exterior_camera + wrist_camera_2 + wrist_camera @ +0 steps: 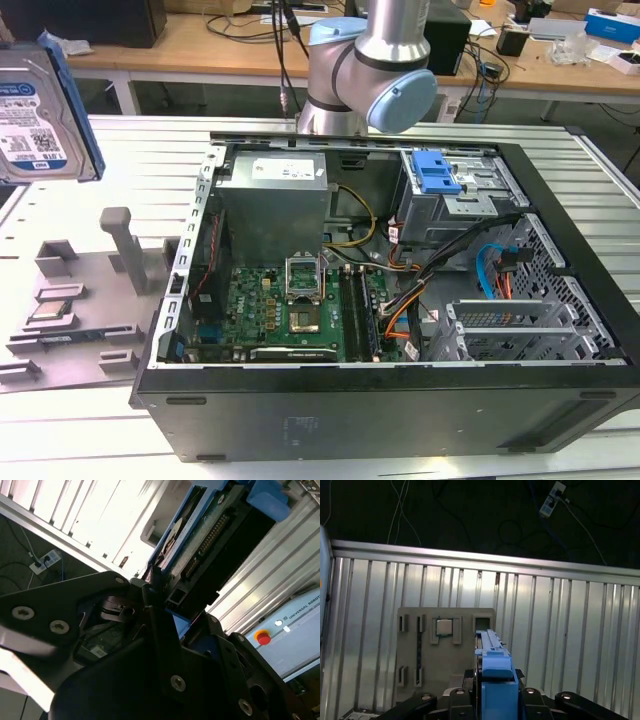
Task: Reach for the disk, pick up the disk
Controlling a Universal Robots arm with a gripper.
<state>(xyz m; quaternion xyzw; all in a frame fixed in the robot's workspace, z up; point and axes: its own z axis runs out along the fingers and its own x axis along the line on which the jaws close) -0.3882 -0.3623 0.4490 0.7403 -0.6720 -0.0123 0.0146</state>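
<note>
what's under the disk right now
In the first wrist view, a grey plate with a chip in one pocket lies below the disk, on the ribbed table. The disk covers part of the plate, so what sits there cannot be seen.

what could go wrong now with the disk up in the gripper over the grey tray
1. The gripper seems to clamp the disk by its blue bracket. That plastic may flex, so the disk could slip.
2. In the first wrist view the grey tray with a processor chip lies below, so a dropped disk might strike it.
</note>
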